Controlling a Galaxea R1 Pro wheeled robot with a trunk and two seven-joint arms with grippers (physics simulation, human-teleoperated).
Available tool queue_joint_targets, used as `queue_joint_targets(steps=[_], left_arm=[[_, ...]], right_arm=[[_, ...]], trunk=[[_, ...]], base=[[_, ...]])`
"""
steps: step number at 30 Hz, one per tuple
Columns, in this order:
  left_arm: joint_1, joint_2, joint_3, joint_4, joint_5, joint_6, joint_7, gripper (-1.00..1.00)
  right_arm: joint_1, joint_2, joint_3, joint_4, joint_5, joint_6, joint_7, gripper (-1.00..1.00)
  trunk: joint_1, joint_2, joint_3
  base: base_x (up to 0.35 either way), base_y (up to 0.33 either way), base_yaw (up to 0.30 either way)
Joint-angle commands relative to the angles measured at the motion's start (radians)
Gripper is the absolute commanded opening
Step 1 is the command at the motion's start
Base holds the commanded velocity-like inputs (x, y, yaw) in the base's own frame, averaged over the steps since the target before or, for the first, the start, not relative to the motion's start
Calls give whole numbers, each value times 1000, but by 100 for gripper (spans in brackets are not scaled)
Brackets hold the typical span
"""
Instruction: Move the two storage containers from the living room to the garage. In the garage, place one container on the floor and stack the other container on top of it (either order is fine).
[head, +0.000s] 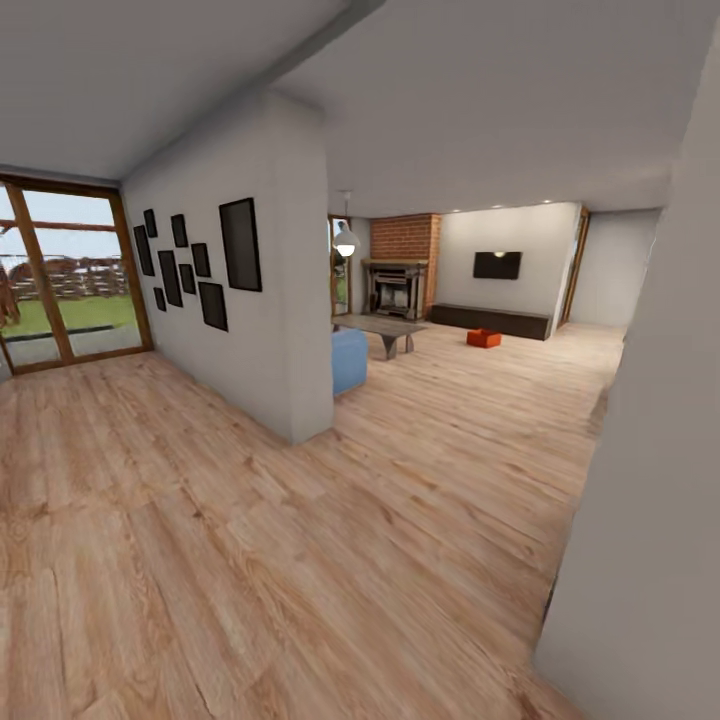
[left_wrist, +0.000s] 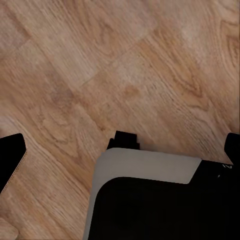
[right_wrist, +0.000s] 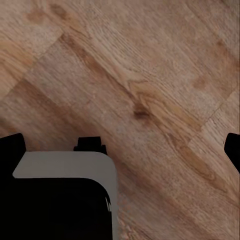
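In the left wrist view, the robot's base (left_wrist: 150, 200) is showing as a black body with a pale grey, round-cornered rim and a small black block at its edge; black fingertips (left_wrist: 11, 157) are poking in at both sides. The right wrist view is showing the same grey-rimmed black shell (right_wrist: 65, 200), with black fingertips (right_wrist: 11, 147).

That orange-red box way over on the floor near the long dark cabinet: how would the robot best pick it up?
Probably by the thin walls of the storage container, one gripper on each short end, coming down from above, since it sits low and flat on the wood floor. From this distance its rim and open top can't be made out.
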Motion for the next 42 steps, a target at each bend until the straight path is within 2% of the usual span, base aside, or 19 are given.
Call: queue_joint_targets(steps=[1, 27, 42], left_arm=[[-1, 0, -8, 1, 9, -2, 2, 100], [-1, -2, -8, 1, 9, -2, 2, 100], [-1, -2, -8, 1, 9, -1, 2, 100]], right_arm=[[-1, 1, 8, 3, -8, -5, 0, 100], [-1, -2, 11, 3, -6, -5, 7, 100], [-1, 0, 11, 3, -5, -2, 8, 100]], trunk=[[1, -1, -1], [1, -1, -1], [1, -1, -1]], base=[[324, 96, 77], [325, 7, 4], [325, 0, -213]])
